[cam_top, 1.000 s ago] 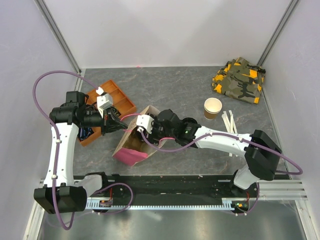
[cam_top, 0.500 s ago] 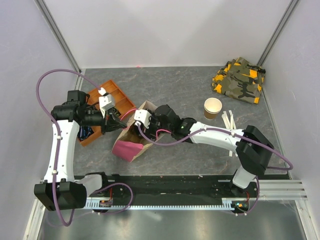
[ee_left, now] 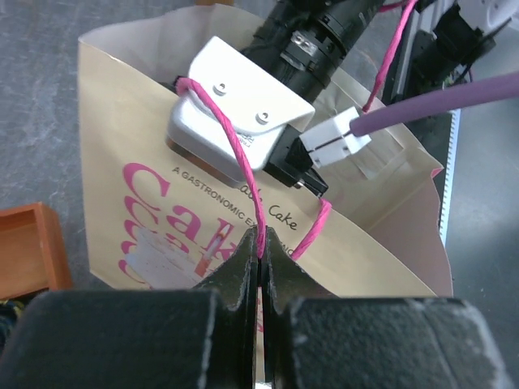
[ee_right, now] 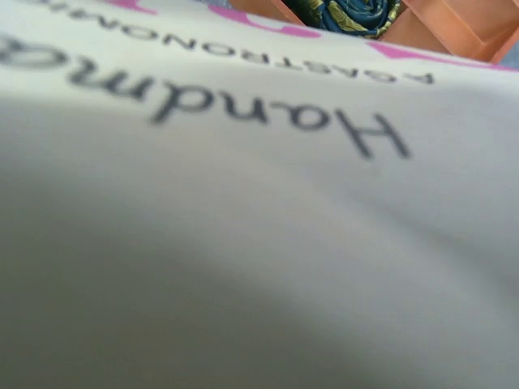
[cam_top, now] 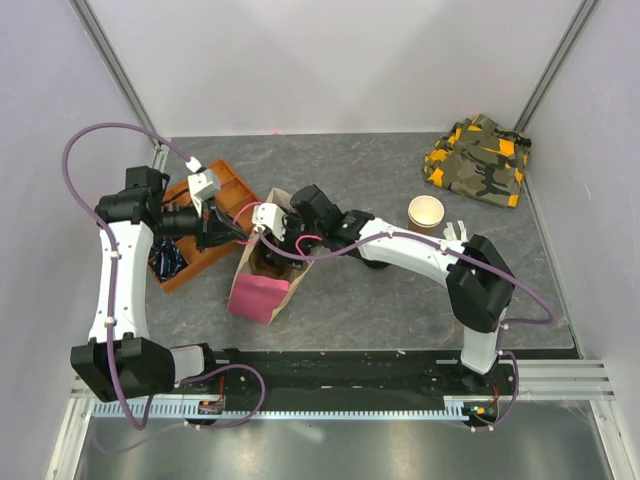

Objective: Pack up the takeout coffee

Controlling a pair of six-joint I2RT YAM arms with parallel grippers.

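The left arm [cam_top: 115,270] rises from its base at the near left. It bends at the elbow by the wall and reaches right over the orange tray [cam_top: 232,180] to the bag [cam_top: 262,296]. The left hand [cam_top: 236,232] is level and pressed narrow, its two fingers [ee_left: 243,267] pinched on the bag's pink cord handle [ee_left: 256,207] just above the printed wall. From that grip the cord loops up over the white block on the right wrist.

The right arm [cam_top: 430,260] climbs from the near right base to a raised elbow. From there it stretches left across the bench [cam_top: 390,310] with its wrist tipped down into the open mouth of the bag. The right hand [cam_top: 270,242] is sunk inside the bag. Its wrist camera sees only the blurred pale wall of the bag [ee_right: 259,211] with upside-down lettering. The tray [ee_right: 454,24] shows past the top edge of that view. Its fingers are hidden in every view, so I cannot tell whether they stand wide or grip something.

The coffee cannot be made out for certain. A dark shape sits deep in the bag under the right hand, too shadowed to name.

The bag stands between the two hands, mouth up, with its pink side facing the near edge. A lidless tan cup [cam_top: 426,215] stands well to the right of it, and a camouflage cloth [cam_top: 478,160] lies in the far right corner.
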